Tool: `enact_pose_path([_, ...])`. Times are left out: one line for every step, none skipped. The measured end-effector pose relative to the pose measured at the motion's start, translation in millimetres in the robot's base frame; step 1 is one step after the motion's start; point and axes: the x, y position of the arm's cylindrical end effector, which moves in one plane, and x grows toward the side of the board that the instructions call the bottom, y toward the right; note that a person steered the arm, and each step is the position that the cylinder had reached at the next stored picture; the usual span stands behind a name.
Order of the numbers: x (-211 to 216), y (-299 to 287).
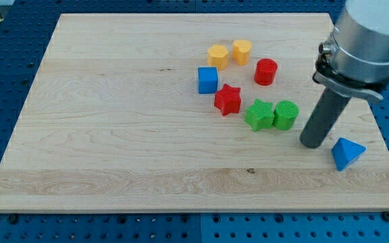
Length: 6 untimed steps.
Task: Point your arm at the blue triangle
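Observation:
The blue triangle lies near the board's right edge, toward the view's bottom right. My tip rests on the board just left of it, with a small gap between them. The rod rises up and to the right into the arm's grey body. The green blocks sit just left of my tip.
A blue cube, a red star, a red cylinder, two yellow blocks, a green star-like block and a green cylinder cluster on the wooden board. The board's right edge is close.

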Motion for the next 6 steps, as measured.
enact_pose_path([-20,4])
enact_pose_path([-14,38])
enact_pose_path([-2,75])
enact_pose_path([15,95])
enact_pose_path([14,78])
enact_pose_path([-14,55])
